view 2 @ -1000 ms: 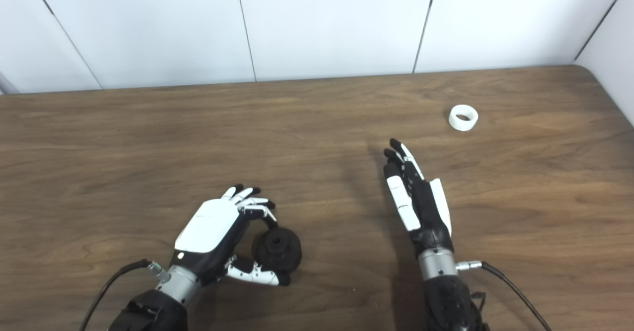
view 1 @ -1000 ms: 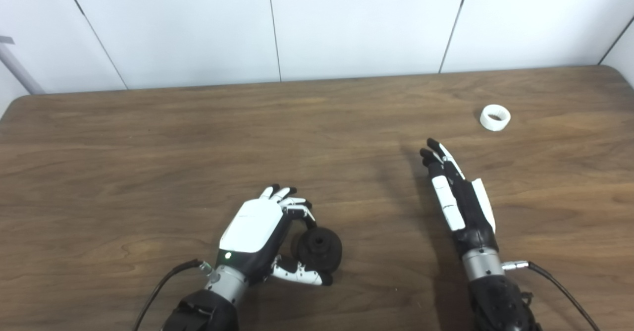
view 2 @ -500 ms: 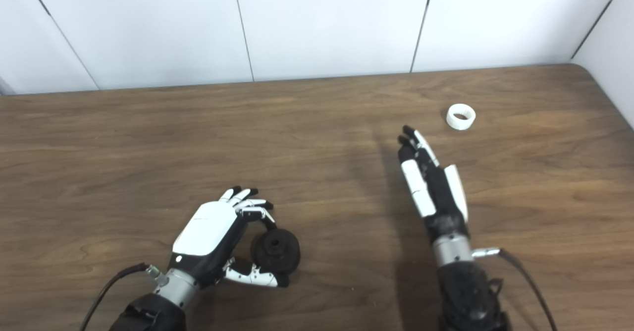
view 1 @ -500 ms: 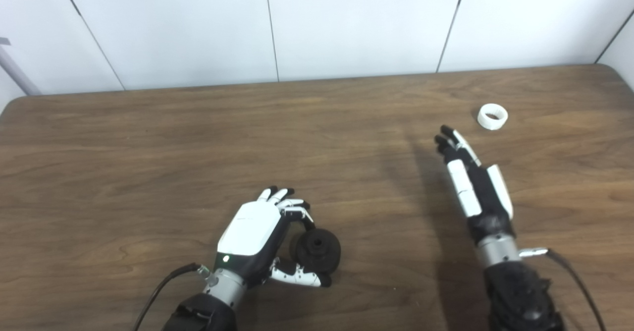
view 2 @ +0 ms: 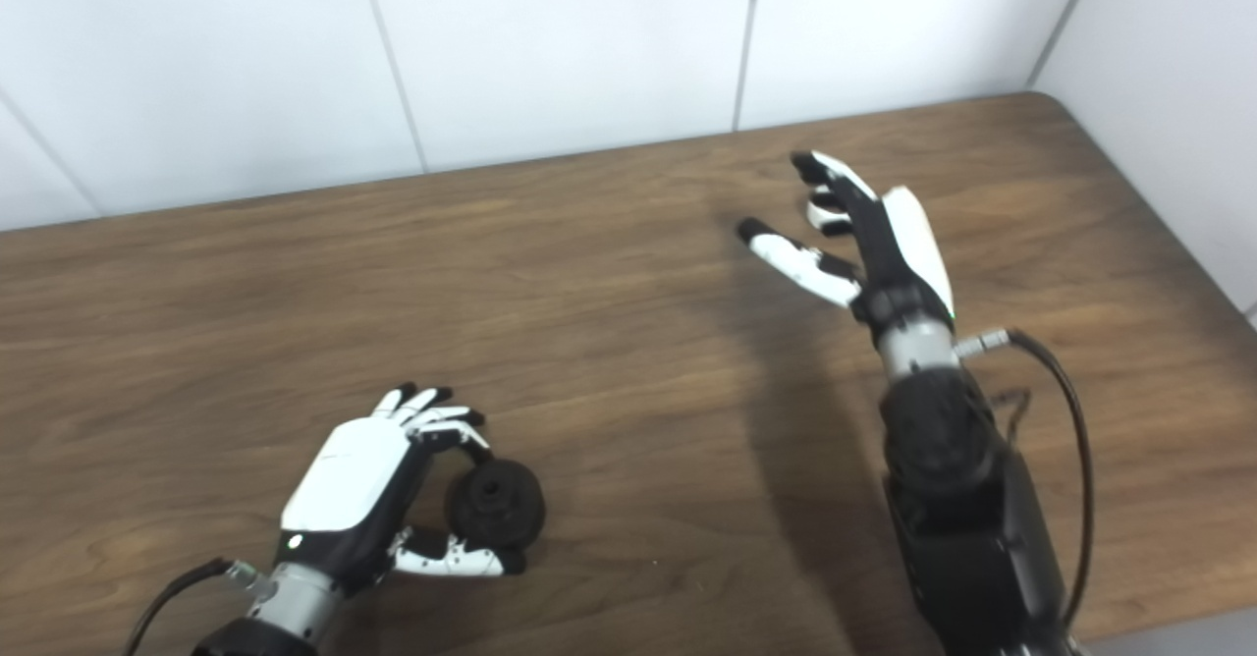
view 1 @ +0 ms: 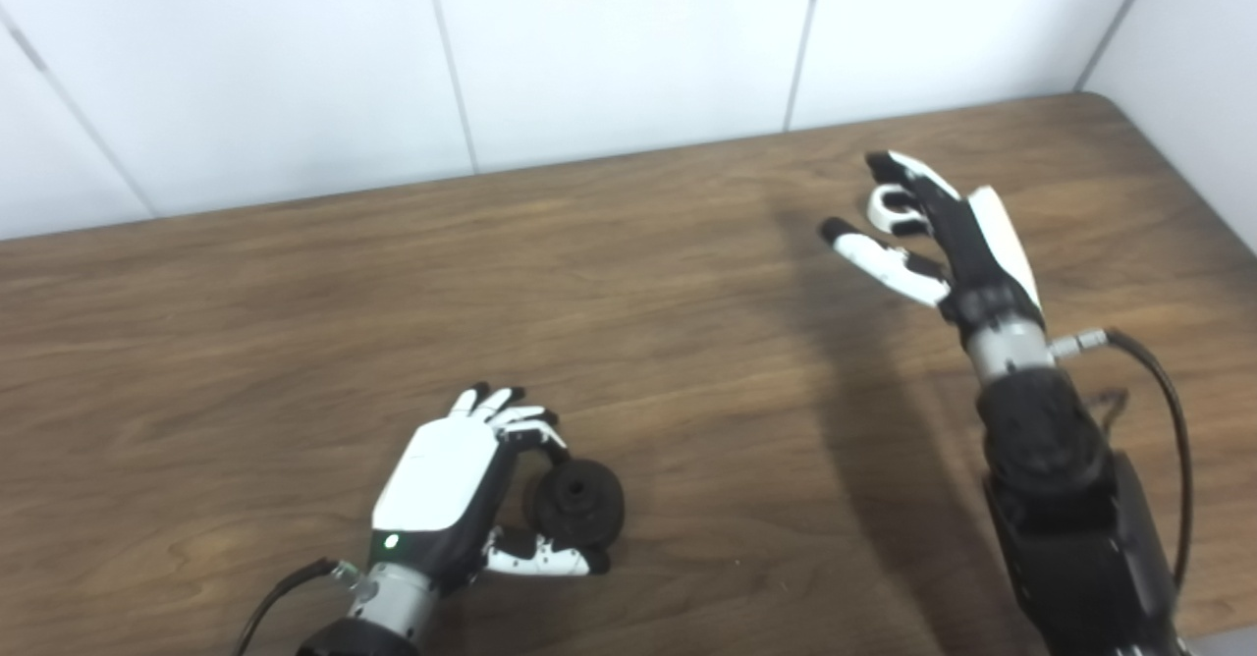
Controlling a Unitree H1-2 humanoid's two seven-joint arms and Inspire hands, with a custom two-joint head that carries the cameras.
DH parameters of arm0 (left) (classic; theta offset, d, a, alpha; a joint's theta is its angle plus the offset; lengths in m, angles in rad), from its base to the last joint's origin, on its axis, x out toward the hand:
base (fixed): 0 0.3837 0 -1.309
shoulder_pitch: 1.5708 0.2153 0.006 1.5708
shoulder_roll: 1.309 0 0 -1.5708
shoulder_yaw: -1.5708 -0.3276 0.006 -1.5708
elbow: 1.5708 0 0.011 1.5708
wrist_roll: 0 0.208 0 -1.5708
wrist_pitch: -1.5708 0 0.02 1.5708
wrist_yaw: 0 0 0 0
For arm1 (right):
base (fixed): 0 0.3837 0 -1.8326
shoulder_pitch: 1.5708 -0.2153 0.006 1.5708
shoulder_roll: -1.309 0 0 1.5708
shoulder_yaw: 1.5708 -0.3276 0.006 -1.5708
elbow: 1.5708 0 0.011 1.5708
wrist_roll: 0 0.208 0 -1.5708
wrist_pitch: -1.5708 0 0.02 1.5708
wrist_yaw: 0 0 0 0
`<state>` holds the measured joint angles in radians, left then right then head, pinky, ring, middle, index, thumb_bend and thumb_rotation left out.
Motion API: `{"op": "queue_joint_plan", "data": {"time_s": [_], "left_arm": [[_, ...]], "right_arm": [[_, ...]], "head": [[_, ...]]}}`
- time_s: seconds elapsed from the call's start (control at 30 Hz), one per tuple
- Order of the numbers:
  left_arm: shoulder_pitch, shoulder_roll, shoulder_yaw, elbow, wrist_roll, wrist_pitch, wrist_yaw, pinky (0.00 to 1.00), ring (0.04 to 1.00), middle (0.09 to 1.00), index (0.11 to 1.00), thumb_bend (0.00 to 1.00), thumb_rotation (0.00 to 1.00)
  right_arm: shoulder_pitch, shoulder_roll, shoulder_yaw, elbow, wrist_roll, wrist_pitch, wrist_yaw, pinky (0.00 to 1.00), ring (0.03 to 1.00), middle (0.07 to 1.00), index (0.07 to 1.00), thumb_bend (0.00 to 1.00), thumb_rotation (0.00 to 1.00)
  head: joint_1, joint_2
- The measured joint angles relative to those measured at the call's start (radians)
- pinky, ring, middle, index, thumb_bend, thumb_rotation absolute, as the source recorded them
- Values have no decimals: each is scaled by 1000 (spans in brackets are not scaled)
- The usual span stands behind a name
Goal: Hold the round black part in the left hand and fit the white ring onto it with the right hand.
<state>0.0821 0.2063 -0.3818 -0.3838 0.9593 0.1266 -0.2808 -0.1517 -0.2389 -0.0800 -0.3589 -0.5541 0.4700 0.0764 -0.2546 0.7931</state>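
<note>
The round black part [view 1: 581, 502] rests on the wooden table [view 1: 687, 342] near the front left. My left hand [view 1: 442, 479] is curled round it, fingers over its top and thumb along its near side. At the far right my right hand [view 1: 933, 234] is stretched forward, fingers and thumb apart. A small piece of the white ring [view 1: 884, 206] shows between those fingers and the thumb. Most of the ring is hidden by the hand. I cannot tell if the fingers touch it.
White wall panels [view 1: 628, 47] stand behind the table and along its right side. The table's right edge [view 1: 1213, 214] lies close to my right arm. A black cable [view 1: 1169, 410] loops out from the right wrist.
The camera has turned to the right, shifting the whole picture. My right hand has reached forward to the white ring and spread its thumb. The left hand still holds the black part.
</note>
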Motion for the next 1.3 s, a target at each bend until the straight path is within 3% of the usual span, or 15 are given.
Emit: {"op": "queue_joint_plan", "data": {"time_s": [0.1, 0.23, 0.37, 0.53, 0.63, 1.0, 1.3], "left_arm": [[3, 1, 8, 6, -5, -19, 9, 1000, 920, 787, 482, 525, 55], [2, 9, 19, 22, -25, -39, 27, 1000, 914, 786, 481, 525, 55], [2, 21, 27, 23, -36, -50, 28, 1000, 909, 785, 481, 525, 55], [1, 22, 30, 25, -39, -57, 26, 1000, 911, 785, 481, 525, 57], [-1, 22, 31, 25, -39, -57, 23, 1000, 908, 781, 481, 525, 56], [-2, 20, 42, 23, -46, -58, 8, 1000, 908, 778, 482, 525, 55], [1, 21, 47, 22, -58, -59, 6, 1000, 905, 779, 481, 525, 54]], "right_arm": [[-29, -20, -1, 22, -56, 0, 28, 810, 885, 874, 819, 640, 487], [-71, -102, 19, 84, -91, -1, 49, 939, 986, 910, 816, 654, 408], [-100, -173, 47, 146, -132, -3, 48, 974, 1000, 941, 802, 713, 403], [-145, -237, 90, 265, -176, -4, 51, 977, 1000, 955, 796, 791, 305], [-175, -260, 122, 337, -190, -3, 54, 990, 1000, 966, 796, 812, 302], [-298, -273, 187, 525, -220, -2, 160, 1000, 1000, 974, 788, 827, 305], [-383, -273, 201, 630, -258, -2, 216, 980, 1000, 969, 758, 826, 330]], "head": [[-23, -5], [-41, -8], [-45, -3], [-41, -5], [-41, -6], [-41, -9], [-46, -6]]}}
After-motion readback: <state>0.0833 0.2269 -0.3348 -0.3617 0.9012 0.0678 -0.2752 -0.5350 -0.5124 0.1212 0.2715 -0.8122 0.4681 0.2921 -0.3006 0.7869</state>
